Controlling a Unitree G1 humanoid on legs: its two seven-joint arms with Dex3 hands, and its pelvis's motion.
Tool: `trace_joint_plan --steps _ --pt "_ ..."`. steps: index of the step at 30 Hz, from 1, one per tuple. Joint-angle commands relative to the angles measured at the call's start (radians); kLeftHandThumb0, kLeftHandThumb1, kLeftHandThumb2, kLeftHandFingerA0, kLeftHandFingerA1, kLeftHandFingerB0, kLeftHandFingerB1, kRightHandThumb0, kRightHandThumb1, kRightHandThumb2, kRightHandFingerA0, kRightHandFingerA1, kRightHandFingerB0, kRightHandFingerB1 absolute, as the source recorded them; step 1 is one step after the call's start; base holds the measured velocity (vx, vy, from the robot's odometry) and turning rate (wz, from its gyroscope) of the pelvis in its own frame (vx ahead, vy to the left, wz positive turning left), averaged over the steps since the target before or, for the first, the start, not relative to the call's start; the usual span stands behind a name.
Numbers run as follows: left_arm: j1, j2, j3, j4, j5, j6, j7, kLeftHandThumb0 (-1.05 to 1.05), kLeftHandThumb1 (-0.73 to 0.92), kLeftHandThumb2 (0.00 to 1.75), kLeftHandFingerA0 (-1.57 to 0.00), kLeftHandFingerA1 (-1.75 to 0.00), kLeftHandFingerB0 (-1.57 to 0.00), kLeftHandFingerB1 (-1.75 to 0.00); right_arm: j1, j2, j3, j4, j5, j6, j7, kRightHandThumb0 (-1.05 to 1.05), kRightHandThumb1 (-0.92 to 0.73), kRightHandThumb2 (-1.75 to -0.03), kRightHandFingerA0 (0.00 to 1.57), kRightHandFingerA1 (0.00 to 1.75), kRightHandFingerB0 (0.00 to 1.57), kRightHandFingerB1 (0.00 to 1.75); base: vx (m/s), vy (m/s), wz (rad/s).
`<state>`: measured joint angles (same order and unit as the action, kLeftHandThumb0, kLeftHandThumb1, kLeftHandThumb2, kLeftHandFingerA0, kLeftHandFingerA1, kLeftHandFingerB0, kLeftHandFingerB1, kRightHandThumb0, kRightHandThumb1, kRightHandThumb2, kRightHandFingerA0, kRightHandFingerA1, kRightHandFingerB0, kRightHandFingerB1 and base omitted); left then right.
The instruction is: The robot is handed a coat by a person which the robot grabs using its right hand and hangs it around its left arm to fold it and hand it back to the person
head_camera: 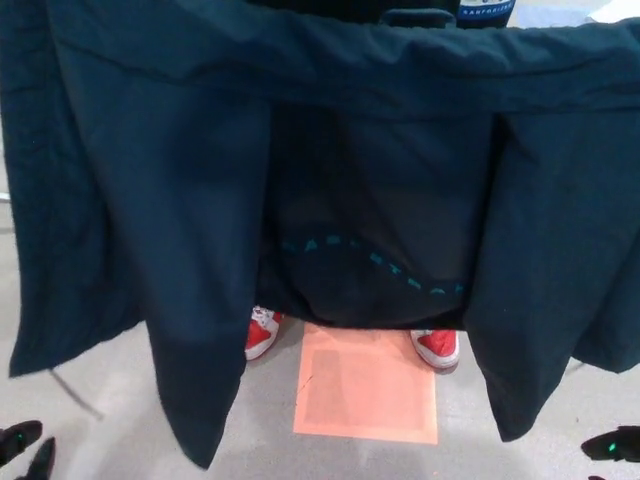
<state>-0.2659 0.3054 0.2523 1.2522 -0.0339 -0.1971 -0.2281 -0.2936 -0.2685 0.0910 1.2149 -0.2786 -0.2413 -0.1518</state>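
A dark teal coat (330, 160) hangs spread wide across nearly the whole head view, its lining facing me with a curved line of teal lettering (375, 262). A person stands behind it; only their red and white shoes (262, 332) (438, 348) show below the hem. My left hand (25, 445) peeks in at the bottom left corner, low and clear of the coat, its black fingers apart. My right hand (612, 444) is a dark shape with a green light at the bottom right corner, also apart from the coat.
An orange square mat (368, 385) lies on the grey floor between the person's feet and me. A thin dark cord hangs from the coat's hem at the lower left.
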Motion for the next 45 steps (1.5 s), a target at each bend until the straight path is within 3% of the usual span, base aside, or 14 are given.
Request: trace_joint_plan --steps 1,2,4,6,9,16,20,22,29,30,31,33,36,45 --pt "0.0 0.018 0.02 0.021 -0.026 -0.042 -0.037 -0.34 0.58 1.11 -0.01 -0.47 -0.01 -0.47 0.005 0.004 -0.037 0.022 0.036 -0.07 -0.022 -0.43 -0.66 -0.6 0.57 0.42 0.44 0.38 0.08 -0.003 0.02" --pt "-0.003 0.012 0.038 0.022 -0.045 -0.038 -0.039 -0.63 0.86 0.65 -0.22 -0.35 -0.16 -0.31 0.002 0.005 -0.045 0.021 0.042 -0.067 -0.011 -0.48 -0.66 -0.6 0.52 0.4 0.41 0.37 0.0 0.0 0.0" --pt "-0.003 0.013 0.037 0.025 -0.04 -0.041 -0.039 -0.63 0.86 0.65 -0.21 -0.35 -0.16 -0.32 0.005 0.001 -0.049 0.021 0.042 -0.082 0.013 -0.55 -0.58 -0.95 0.37 0.54 0.19 0.45 0.0 0.0 0.0" --pt "-0.001 0.014 0.031 0.026 -0.03 -0.046 -0.028 -0.64 0.86 0.65 -0.24 -0.36 -0.19 -0.32 0.007 -0.003 -0.052 0.023 0.043 -0.088 0.039 -0.65 -0.76 -0.63 0.37 0.35 0.27 0.32 0.0 0.0 0.0" --pt "0.006 0.025 0.003 0.029 -0.004 -0.056 -0.057 -0.34 0.61 1.13 0.0 -0.48 0.0 -0.48 0.014 -0.013 -0.05 0.022 0.045 -0.105 0.098 -0.36 -0.5 -1.06 0.0 0.46 0.0 0.46 0.0 0.0 0.0" --pt "0.045 0.005 0.036 0.024 -0.052 -0.057 -0.065 -0.34 0.59 1.11 0.0 -0.47 0.0 -0.47 0.077 -0.019 -0.043 -0.023 0.042 -0.215 0.108 -0.78 -0.85 -0.66 0.16 0.3 0.13 0.26 0.06 0.0 0.02" --pt "0.049 0.005 0.046 0.024 -0.055 -0.076 -0.067 -0.64 0.86 0.65 -0.22 -0.34 -0.19 -0.31 0.164 0.008 -0.075 -0.257 0.093 -0.377 0.088 -0.39 -0.41 -1.04 0.0 0.48 0.0 0.47 0.0 0.0 0.0" --pt "0.05 0.006 0.048 0.023 -0.054 -0.078 -0.063 -0.62 0.86 0.65 -0.21 -0.34 -0.18 -0.31 0.269 0.034 -0.092 -0.534 0.125 -0.469 0.064 -0.64 -0.81 -0.64 0.27 0.34 0.25 0.33 0.0 0.0 0.0" --pt "0.041 0.018 0.058 0.025 -0.062 -0.07 -0.068 -0.61 0.87 0.66 -0.2 -0.35 -0.16 -0.32 0.539 0.035 -0.108 -1.352 0.3 -0.412 0.122 -0.74 -0.69 -1.04 0.32 0.52 0.23 0.46 0.0 0.0 0.0" --pt "0.039 0.02 0.06 0.025 -0.063 -0.075 -0.07 -0.34 0.61 1.12 -0.01 -0.48 -0.01 -0.47 0.561 0.007 -0.107 -1.463 0.361 -0.372 0.146 -0.74 -0.69 -1.05 0.33 0.53 0.2 0.45 0.0 0.0 0.0" --pt "0.039 0.019 0.063 0.025 -0.066 -0.077 -0.072 -0.6 0.86 0.66 -0.2 -0.35 -0.17 -0.32 0.572 -0.01 -0.111 -1.525 0.396 -0.352 0.157 -0.73 -0.67 -1.05 0.32 0.53 0.19 0.45 0.0 0.0 0.0" --pt "0.039 0.018 0.066 0.023 -0.069 -0.073 -0.068 -0.6 0.86 0.65 -0.22 -0.35 -0.17 -0.31 0.585 -0.03 -0.123 -1.6 0.433 -0.333 0.166 -0.73 -0.83 -0.65 0.37 0.4 0.31 0.36 0.0 0.0 0.0" --pt "0.042 0.026 0.04 0.024 -0.041 -0.065 -0.055 -0.63 0.87 0.66 -0.22 -0.34 -0.15 -0.3 0.591 -0.095 -0.177 -1.774 0.514 -0.291 0.18 -0.71 -0.64 -1.05 0.32 0.54 0.14 0.44 0.0 0.0 0.0" --pt "0.054 0.021 0.052 0.023 -0.053 -0.071 -0.06 -0.65 0.84 0.65 -0.24 -0.36 -0.2 -0.32 0.374 -0.2 -0.284 -2.034 0.675 -0.132 0.132 -0.85 -0.69 -0.7 0.43 0.39 0.34 0.35 0.0 0.0 0.0"
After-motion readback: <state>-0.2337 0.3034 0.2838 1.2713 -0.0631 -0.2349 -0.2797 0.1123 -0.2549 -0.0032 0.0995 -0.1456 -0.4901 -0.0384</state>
